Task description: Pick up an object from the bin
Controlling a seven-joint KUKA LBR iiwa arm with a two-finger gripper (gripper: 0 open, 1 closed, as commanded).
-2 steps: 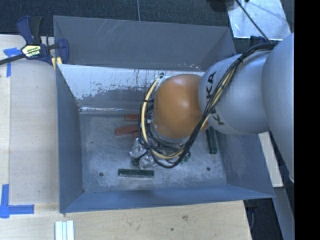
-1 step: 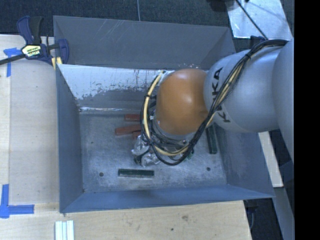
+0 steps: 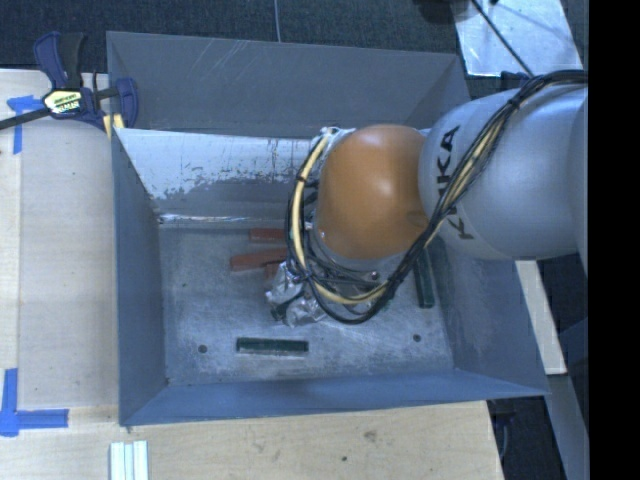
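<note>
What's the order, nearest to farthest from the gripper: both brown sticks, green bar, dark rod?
1. Lower brown stick, above the gripper, and dark green bar, below it: too close to call.
2. Upper brown stick, toward the back wall.
3. Dark rod, far right.

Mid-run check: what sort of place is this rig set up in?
Probably a lab test station for robot picking: a grey metal bin holding a few loose things, like a dark green bar and reddish-brown sticks, with a robot arm reaching in.
</note>
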